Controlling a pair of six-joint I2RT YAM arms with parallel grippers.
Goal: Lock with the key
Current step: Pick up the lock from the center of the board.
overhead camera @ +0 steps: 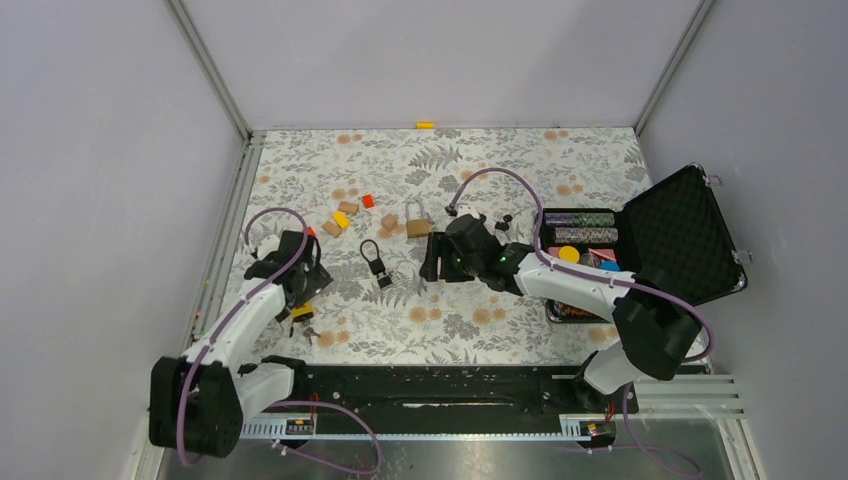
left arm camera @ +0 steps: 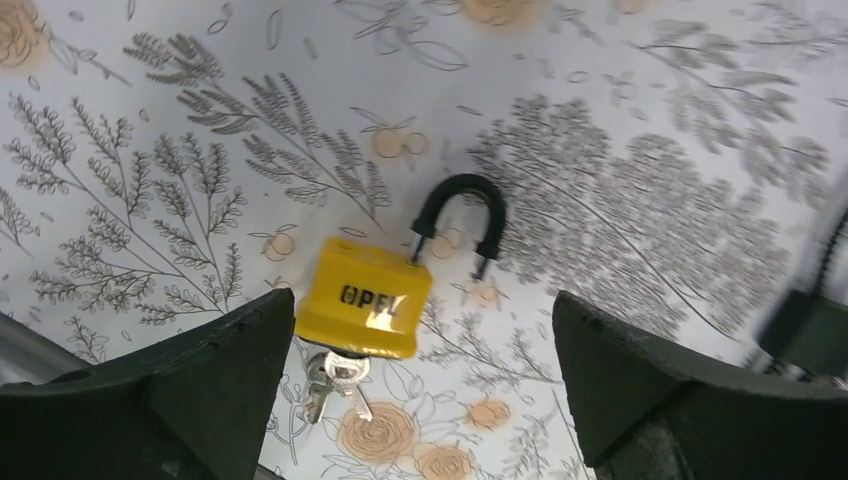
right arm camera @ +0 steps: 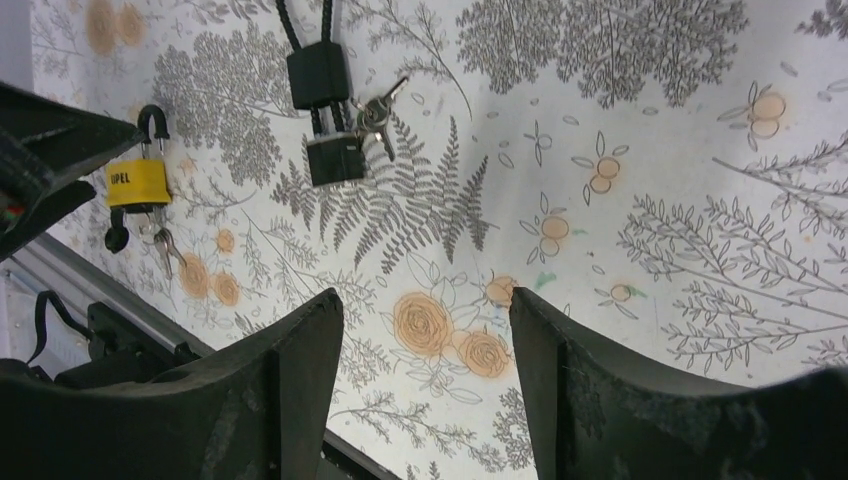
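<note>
A yellow padlock (left arm camera: 365, 310) lies flat on the flowered table, its black shackle (left arm camera: 460, 205) open with one leg free. A bunch of silver keys (left arm camera: 335, 380) sticks in its underside. My left gripper (left arm camera: 422, 300) is open and empty, hovering over the padlock, whose body is close to the left finger (left arm camera: 230, 350). In the top view the padlock (overhead camera: 300, 312) lies just under the left gripper (overhead camera: 303, 275). My right gripper (overhead camera: 435, 258) is open and empty above mid-table. In the right wrist view the right gripper (right arm camera: 425, 293) is far from the padlock (right arm camera: 137, 183).
A black cable lock (overhead camera: 375, 260) with its own keys (right arm camera: 375, 115) lies mid-table. A brass padlock (overhead camera: 418, 222) and small coloured blocks (overhead camera: 345, 215) lie behind it. An open black case (overhead camera: 680, 235) with chips stands at the right. A metal rail (overhead camera: 225, 250) runs along the left.
</note>
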